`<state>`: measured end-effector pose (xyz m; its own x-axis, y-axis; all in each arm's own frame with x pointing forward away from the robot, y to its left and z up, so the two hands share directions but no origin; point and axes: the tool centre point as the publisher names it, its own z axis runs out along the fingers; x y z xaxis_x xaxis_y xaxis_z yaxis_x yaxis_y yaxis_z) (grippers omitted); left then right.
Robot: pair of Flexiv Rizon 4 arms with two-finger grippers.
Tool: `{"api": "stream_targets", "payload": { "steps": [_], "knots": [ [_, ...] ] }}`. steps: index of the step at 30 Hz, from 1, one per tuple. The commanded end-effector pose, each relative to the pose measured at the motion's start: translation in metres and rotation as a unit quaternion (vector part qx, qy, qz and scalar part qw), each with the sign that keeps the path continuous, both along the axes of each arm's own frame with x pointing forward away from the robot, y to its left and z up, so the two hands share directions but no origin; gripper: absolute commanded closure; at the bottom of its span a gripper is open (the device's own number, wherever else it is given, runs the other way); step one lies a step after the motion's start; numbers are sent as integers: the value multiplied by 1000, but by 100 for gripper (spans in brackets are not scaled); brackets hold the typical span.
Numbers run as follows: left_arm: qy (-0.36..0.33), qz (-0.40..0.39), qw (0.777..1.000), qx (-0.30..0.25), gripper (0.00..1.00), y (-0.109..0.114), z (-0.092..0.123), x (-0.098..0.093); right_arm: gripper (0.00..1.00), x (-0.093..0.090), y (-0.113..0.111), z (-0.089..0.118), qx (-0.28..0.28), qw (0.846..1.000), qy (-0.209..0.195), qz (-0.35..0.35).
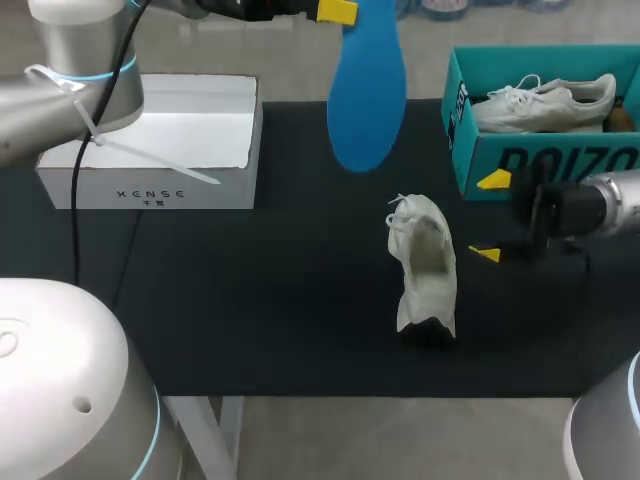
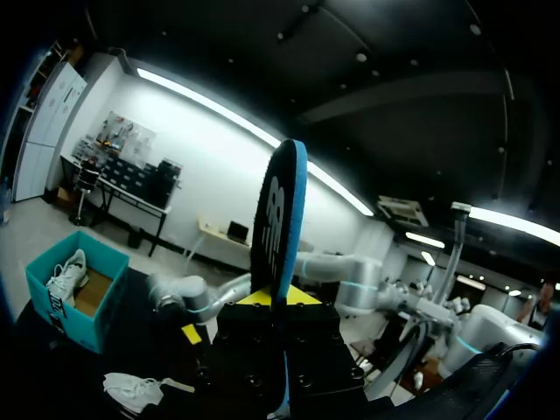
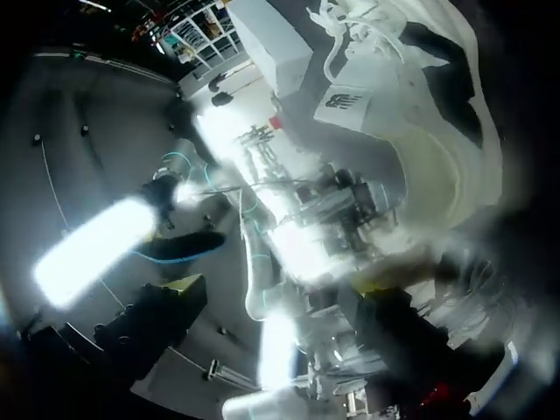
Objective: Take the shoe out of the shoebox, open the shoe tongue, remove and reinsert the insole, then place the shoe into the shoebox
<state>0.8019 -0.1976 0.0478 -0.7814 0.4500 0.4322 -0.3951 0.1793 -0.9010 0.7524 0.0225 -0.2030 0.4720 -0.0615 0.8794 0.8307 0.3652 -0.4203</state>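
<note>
Insole [image 1: 366, 90] is out, clenched in your left claw [image 1: 338, 11] high over the counter [image 1: 250, 300]. The white sneaker [image 1: 425, 265] stands below, with your right claw [image 1: 489, 217] released just beside it. Next, I judge, steady the sneaker and feed the insole in.

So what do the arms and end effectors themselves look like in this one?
Both arms are smooth silver-grey tubes with rounded joints and thin light-blue rings. The left arm carries a black cable and white zip ties; the right arm ends in a black wrist. The left end effector and right end effector are black-bodied with bright yellow fingertips.
</note>
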Motion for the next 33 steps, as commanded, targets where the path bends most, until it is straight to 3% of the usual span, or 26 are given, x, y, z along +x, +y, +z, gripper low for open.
{"api": "stream_targets", "payload": {
  "steps": [1,9,13,18,27,33],
  "knots": [
    [0,1,1000,1,100,0,0,-1,0,-4,5,1,14,996,-82,-22],
    [0,1,1000,1,100,0,0,-1,0,-13,5,7,-40,991,-107,-68],
    [0,1,1000,1,100,0,0,-1,0,-11,9,6,-45,990,-93,-92],
    [0,1,1000,1,100,0,0,-1,0,-4,28,3,-77,984,-90,-134],
    [0,1,1000,1,100,0,0,-1,0,11,62,9,-105,980,-114,-122],
    [0,1,1000,1,100,0,0,-1,0,30,71,4,-121,977,-122,-122]
  ]
}}
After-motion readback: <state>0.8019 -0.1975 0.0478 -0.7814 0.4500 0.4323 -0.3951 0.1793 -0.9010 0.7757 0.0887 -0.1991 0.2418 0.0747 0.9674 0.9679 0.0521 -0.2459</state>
